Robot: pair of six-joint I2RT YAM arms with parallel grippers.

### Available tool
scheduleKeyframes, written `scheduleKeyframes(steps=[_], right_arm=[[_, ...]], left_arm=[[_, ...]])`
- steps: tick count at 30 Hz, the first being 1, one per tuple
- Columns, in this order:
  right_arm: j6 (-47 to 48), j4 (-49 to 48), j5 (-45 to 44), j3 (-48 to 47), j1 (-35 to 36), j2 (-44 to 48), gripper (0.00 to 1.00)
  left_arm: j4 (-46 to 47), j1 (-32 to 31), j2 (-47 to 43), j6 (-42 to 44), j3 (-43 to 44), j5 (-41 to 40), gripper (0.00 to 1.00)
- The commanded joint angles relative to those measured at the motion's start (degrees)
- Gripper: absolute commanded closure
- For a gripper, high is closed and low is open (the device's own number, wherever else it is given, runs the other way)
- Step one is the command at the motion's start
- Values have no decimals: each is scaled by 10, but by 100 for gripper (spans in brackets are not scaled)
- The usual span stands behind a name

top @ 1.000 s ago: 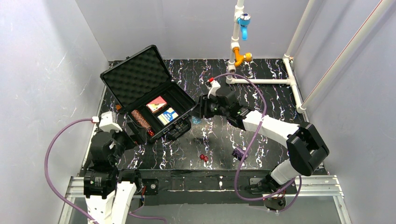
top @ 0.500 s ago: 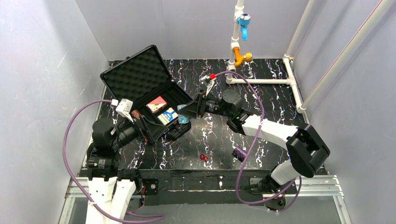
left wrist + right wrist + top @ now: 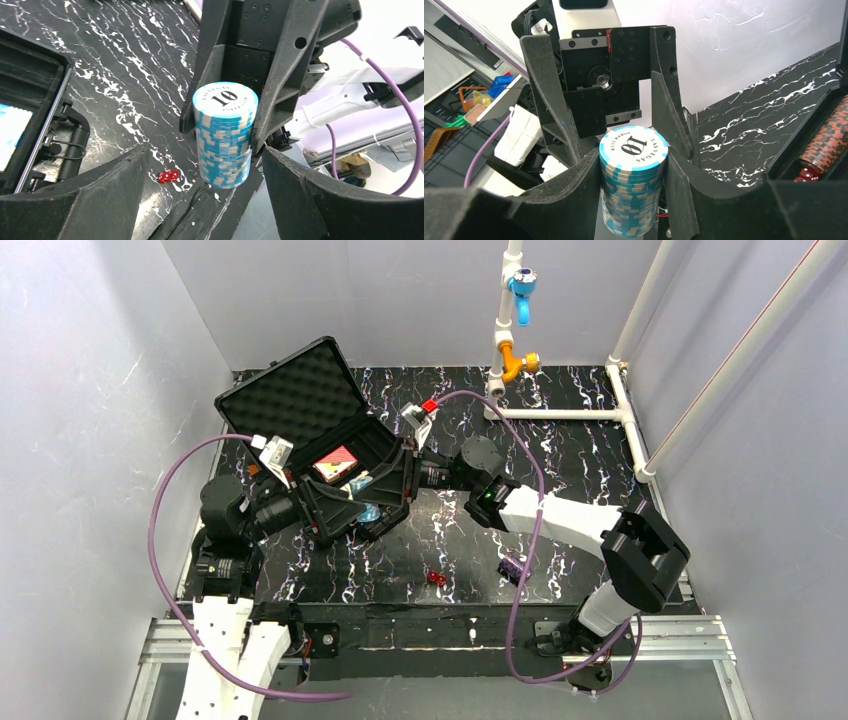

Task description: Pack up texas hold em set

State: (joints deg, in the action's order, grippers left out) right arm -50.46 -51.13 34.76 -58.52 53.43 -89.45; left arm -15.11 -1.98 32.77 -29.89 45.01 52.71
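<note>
My right fingers [image 3: 569, 195] are closed on the blue chip stack [image 3: 223, 135], one finger pressing on each side of it, so the stack is held firm and clear of the counter [image 3: 580, 455]. The top chip shows a 10. My left fingers [image 3: 290, 180] stand wide open from the opposite direction, one on each side of the same stack, and on the left wrist view I see a gap between each finger and the chips, so they hold nothing.

From above, the two arms meet nose to nose over the near right part of the open case [image 3: 295, 400], and the stack hangs there between them, just by the front edge of the case. Inside the case lies the red card box [image 3: 336, 463], and the right wrist view shows the brown chip stack [image 3: 829, 135] lying in its slot. Two red dice [image 3: 436, 578] lie on the counter, well apart from the case, nearer to the arm bases.
</note>
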Motion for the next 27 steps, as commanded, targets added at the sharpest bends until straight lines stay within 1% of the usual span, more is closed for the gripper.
scheduleKeyframes(steps=[1, 6, 12, 23, 27], right_arm=[[-38, -94, 5, -39, 5, -7, 99], [-68, -133, 1, -42, 9, -21, 99], [-108, -174, 1, -56, 17, -43, 99], [-124, -197, -6, -51, 27, -53, 99], [-123, -198, -14, -47, 29, -52, 99]], left_arm=[[55, 0, -5, -17, -12, 60, 20], [76, -3, -4, -26, -25, 76, 28], [102, -7, -5, -41, -37, 76, 34], [121, -9, -11, -52, -47, 49, 38], [136, -9, -11, -64, -54, 45, 42]])
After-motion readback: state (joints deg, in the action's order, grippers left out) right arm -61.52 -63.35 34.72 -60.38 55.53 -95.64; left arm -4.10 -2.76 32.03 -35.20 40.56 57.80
